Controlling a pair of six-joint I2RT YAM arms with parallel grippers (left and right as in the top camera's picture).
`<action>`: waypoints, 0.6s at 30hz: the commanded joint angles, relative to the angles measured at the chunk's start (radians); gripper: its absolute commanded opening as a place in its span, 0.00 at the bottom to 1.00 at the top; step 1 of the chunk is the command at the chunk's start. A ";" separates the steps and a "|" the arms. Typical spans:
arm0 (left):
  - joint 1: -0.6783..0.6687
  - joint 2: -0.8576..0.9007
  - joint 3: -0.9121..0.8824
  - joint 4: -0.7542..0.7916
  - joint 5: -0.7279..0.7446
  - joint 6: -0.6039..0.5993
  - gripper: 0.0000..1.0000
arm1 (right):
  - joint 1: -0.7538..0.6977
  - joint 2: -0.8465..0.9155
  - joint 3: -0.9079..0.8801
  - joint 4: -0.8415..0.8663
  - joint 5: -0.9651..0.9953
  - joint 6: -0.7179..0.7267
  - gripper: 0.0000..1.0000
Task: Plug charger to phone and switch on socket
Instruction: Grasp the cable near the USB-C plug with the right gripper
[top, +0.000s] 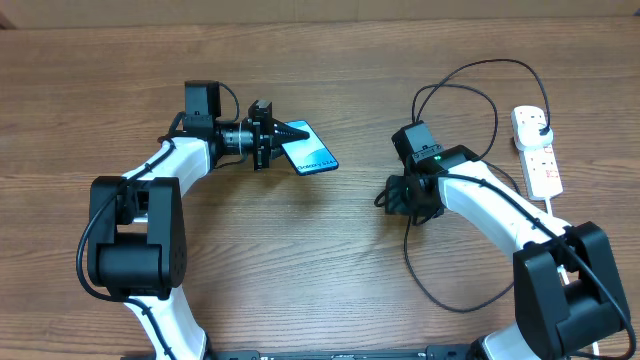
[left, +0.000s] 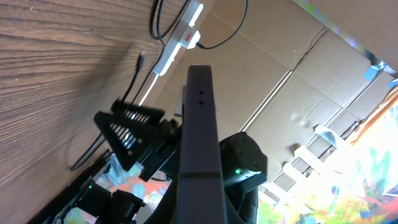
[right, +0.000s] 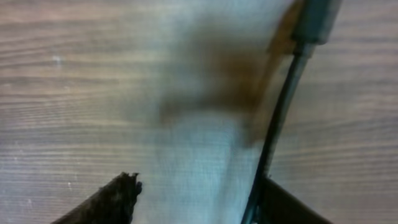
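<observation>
Plainly, the left gripper (top: 288, 134) has its jaws clamped on the phone (top: 311, 150), left of centre, with the lit blue screen facing up. The writing on the screen is small but readable overhead, and the left wrist view shows only the phone's dark edge. Right of centre, the right gripper (top: 395, 197) sits low on the worktop (top: 320, 60). Only its blurred wrist view shows the jaws apart, with the charger (top: 500, 61) cable beside one finger. At the far right lies the socket (top: 540, 160), with a white plug in its far end.
</observation>
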 joint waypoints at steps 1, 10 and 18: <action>-0.008 -0.002 0.013 0.005 0.054 0.023 0.06 | 0.002 -0.003 0.000 0.053 0.089 -0.005 0.77; -0.008 -0.002 0.013 0.005 0.044 0.023 0.08 | 0.006 -0.003 0.000 -0.020 -0.027 -0.090 1.00; -0.008 -0.002 0.013 0.004 0.028 0.023 0.08 | -0.003 -0.003 0.000 -0.083 0.085 0.010 1.00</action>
